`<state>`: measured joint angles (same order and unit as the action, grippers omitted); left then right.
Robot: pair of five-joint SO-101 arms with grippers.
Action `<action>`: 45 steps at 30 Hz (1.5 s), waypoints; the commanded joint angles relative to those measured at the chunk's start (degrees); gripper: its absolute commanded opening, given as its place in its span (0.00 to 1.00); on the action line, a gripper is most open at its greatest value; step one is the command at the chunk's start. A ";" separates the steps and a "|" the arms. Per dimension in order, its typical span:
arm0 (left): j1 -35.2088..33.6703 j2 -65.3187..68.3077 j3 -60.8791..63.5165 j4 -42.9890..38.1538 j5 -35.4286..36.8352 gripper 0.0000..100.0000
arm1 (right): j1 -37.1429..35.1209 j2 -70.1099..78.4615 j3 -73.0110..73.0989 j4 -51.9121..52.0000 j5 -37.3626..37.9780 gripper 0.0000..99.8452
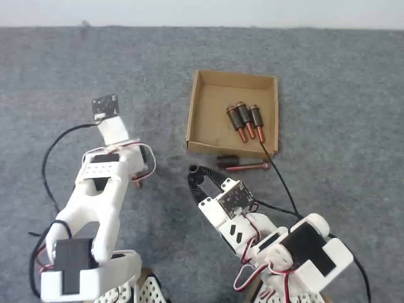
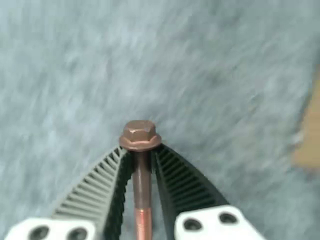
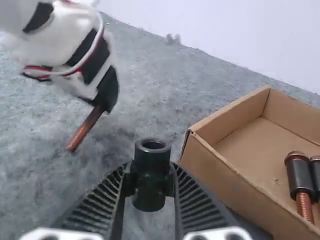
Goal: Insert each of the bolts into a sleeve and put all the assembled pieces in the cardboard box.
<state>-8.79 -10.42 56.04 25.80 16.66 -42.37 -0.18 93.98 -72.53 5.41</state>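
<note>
Three assembled pieces (image 1: 245, 122) in box (image 1: 202, 113); spare sleeve (image 1: 227, 161) and spare bolt (image 1: 250, 167) on desk (image 1: 315, 76) beside it, seemingly unjoined. Left hand (image 2: 141, 152) clamped on bolt (image 2: 140, 135), right hand (image 3: 150, 182) clamped on sleeve (image 3: 151, 155); insertion and boxing outstanding.

Colour check: copper, black, tan, grey, white.
My left gripper (image 2: 141, 151) shows black ribbed fingers (image 2: 95, 195) around a copper-brown bolt (image 2: 140, 135); my right gripper (image 3: 151, 172), likewise black and ribbed, carries a plain black sleeve (image 3: 151, 162). Cardboard box (image 1: 211, 120) plain tan; table covering (image 1: 76, 69) mottled grey; arm housings (image 1: 101, 202) white.
</note>
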 commanded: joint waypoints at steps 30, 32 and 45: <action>14.33 -38.24 16.57 -17.41 -0.62 0.01 | -0.48 -0.22 -1.58 0.31 0.70 0.01; 15.47 -40.79 18.15 -17.41 -0.62 0.01 | -0.48 -0.22 -1.58 0.31 0.70 0.01; 18.37 -61.01 29.23 -17.41 0.00 0.01 | -0.48 -0.22 -1.58 0.31 0.70 0.01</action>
<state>9.14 -66.59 85.23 9.89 16.57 -42.37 -0.18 93.98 -72.26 5.41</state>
